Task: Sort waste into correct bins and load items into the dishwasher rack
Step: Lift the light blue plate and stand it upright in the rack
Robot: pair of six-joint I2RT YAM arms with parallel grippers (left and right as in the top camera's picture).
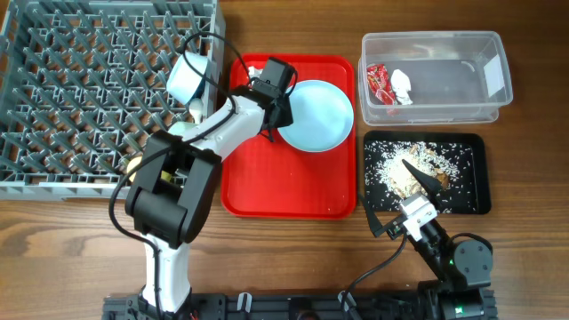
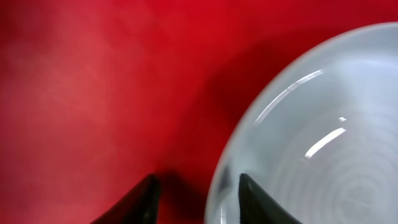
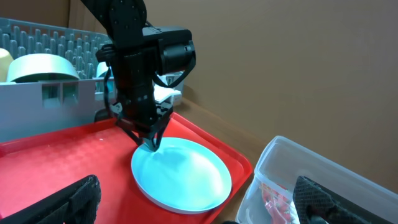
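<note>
The round pale blue plate (image 1: 318, 116) lies on the red tray (image 1: 267, 187); it also shows in the left wrist view (image 2: 323, 137) and the right wrist view (image 3: 183, 177). My left gripper (image 1: 283, 116) is closing and straddles the plate's left rim, one finger over the plate and one over the tray (image 2: 198, 202). A pale bowl (image 1: 188, 76) sits upside down in the grey rack (image 1: 80, 89). The clear tub (image 1: 484, 102) holds the red wrapper (image 1: 378, 82) and the white wrapper (image 1: 402, 86). The black tray (image 1: 476, 200) holds rice scraps (image 1: 391, 164). My right gripper (image 1: 386, 187) is open and empty (image 3: 199, 214).
A small white piece (image 1: 253, 69) lies at the red tray's far edge beside the left wrist. Something yellow-green (image 1: 132, 166) shows at the rack's near edge, mostly hidden by the left arm. The rack's wall (image 3: 56, 93) stands left of the tray.
</note>
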